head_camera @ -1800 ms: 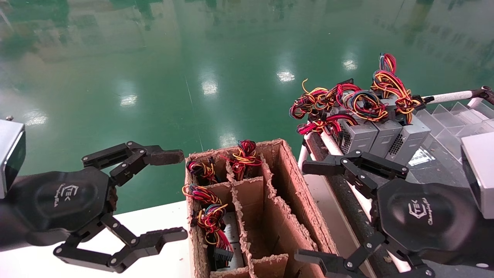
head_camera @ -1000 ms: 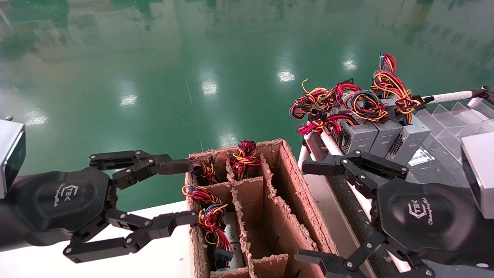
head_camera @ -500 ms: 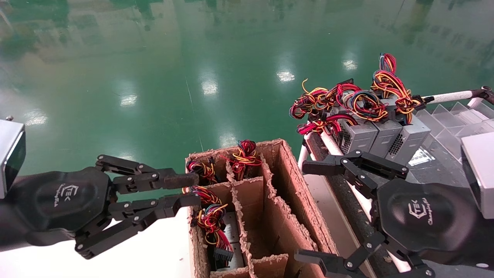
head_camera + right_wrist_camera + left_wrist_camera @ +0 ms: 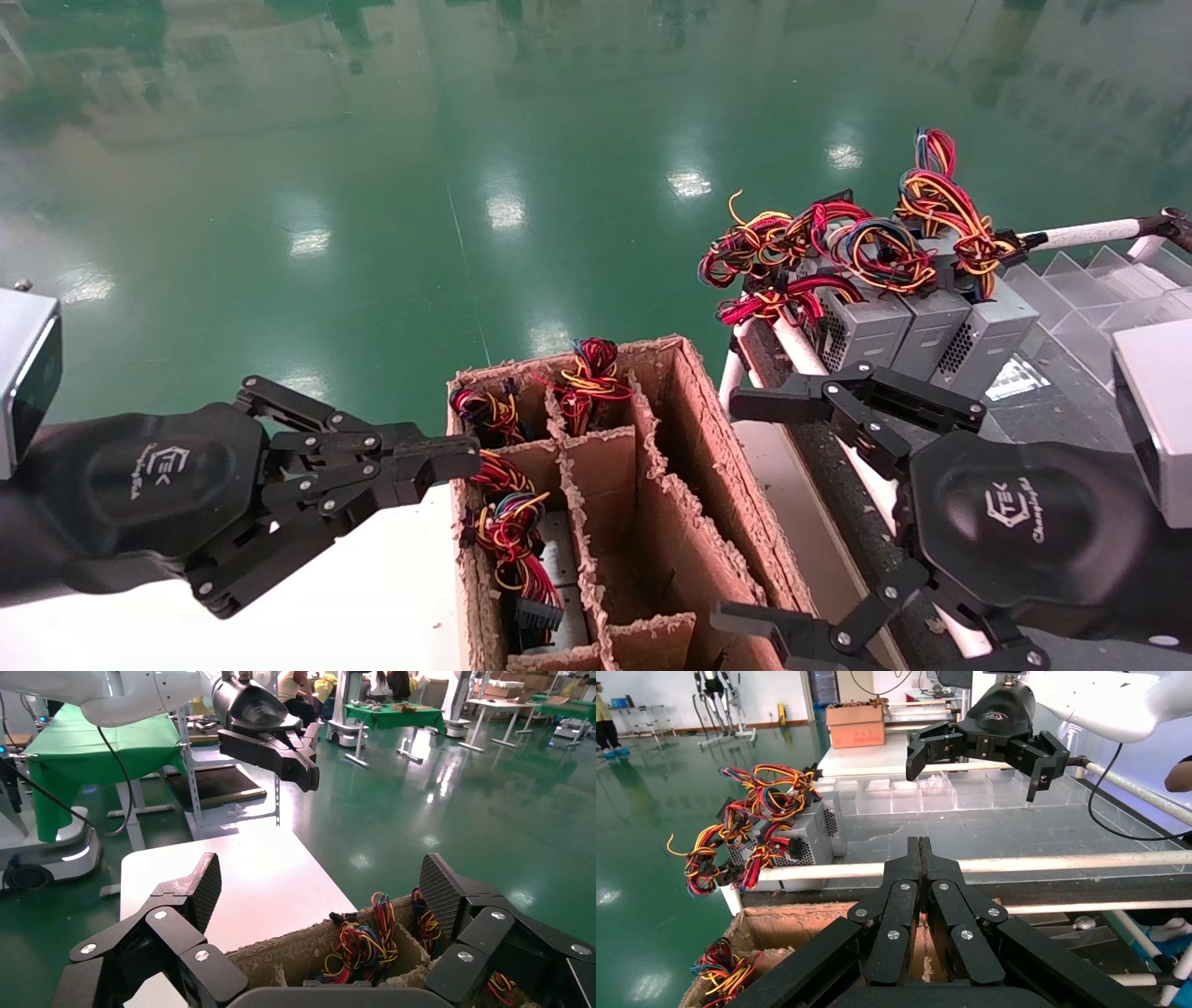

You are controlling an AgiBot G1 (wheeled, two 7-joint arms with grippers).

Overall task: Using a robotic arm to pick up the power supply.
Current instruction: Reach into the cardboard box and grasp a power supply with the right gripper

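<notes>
Three grey power supplies [image 4: 917,331] with vent grilles stand in a row on the rack at the right, wire bundles [image 4: 838,247] on top; the left wrist view shows them too [image 4: 807,836]. More wire bundles [image 4: 507,527] and grey metal [image 4: 557,550] sit in the cardboard box's [image 4: 717,485] compartments. My right gripper [image 4: 745,513] hangs open just right of the box and in front of the rack's row, holding nothing; its pads [image 4: 204,888] are well to the right of the box's wires [image 4: 362,941]. My left gripper [image 4: 456,463] is shut and empty at the box's left wall, with its fingertips [image 4: 919,846] pressed together.
The box stands on a white table [image 4: 372,606]. The rack has white rails [image 4: 1080,233] and clear plastic dividers [image 4: 1090,289]. Green floor [image 4: 466,140] lies beyond. Cardboard partitions [image 4: 596,503] split the box into narrow cells.
The left gripper's fingers have closed from wide open to fully shut beside the box's left wall. The right gripper has not moved.
</notes>
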